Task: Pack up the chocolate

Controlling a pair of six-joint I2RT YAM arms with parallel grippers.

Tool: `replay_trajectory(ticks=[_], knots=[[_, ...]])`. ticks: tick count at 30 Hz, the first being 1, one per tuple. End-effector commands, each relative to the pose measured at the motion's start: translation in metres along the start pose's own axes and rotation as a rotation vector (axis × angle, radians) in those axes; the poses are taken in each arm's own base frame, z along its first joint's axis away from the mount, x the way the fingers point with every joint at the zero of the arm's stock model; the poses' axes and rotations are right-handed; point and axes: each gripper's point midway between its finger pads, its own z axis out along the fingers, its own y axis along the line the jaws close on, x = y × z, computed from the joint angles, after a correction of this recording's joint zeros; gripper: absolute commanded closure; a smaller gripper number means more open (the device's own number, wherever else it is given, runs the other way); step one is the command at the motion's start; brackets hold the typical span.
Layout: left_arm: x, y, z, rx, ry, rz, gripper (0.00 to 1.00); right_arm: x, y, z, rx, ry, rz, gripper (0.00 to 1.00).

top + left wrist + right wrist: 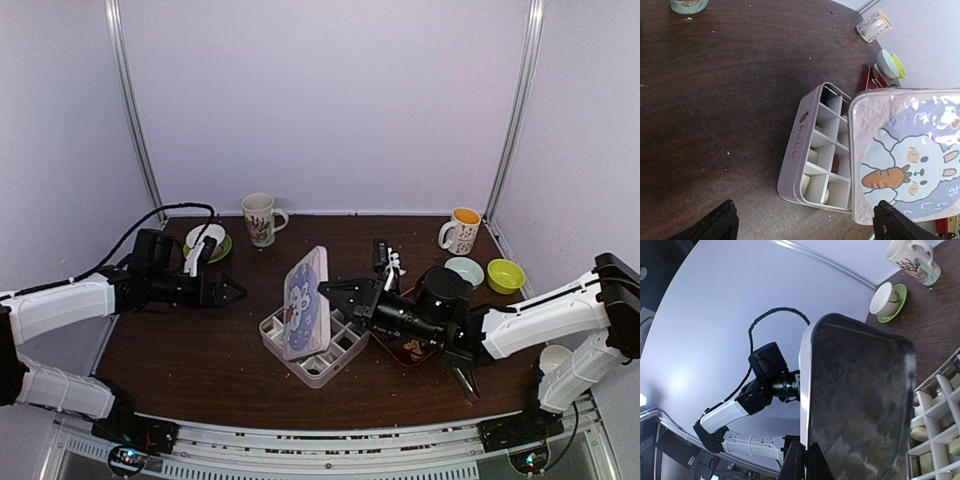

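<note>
Pinching the edge of the lid (305, 303), the right end effector (328, 290) is clamped narrow on it and holds it nearly upright over the divided box (335, 357). The box sits mid-desk, toward the near edge. The chocolate (921, 429) lies in its compartments: pale pieces and at least one brown. The left end effector (236, 290) hangs over the desk (200, 350) just left of the box, spread wide, gripping nothing.

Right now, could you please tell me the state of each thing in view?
Bunny-print lid: off the tin, held on edge.
Divided tin: open, chocolates in some compartments.
Right fingers: shut on the lid.
Left fingers: open, empty.
Floral mug: upright.
Orange-lined mug: upright.
</note>
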Motion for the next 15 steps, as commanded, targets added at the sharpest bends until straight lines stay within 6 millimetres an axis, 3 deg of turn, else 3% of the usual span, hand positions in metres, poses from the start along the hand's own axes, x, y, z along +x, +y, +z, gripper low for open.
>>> replay_trajectory(ticks=[1, 9, 15], knots=[[-0.005, -0.012, 0.015, 0.013, -0.022, 0.041, 0.03, -0.016, -0.022, -0.013, 0.013, -0.064, 0.060, 0.96], [0.003, -0.010, 0.026, -0.008, 0.012, 0.037, 0.04, -0.023, -0.085, -0.047, 0.182, -0.071, 0.075, 0.92], [0.016, -0.012, 0.036, -0.009, 0.057, 0.032, 0.04, -0.016, -0.129, -0.060, 0.331, -0.022, 0.040, 0.87]])
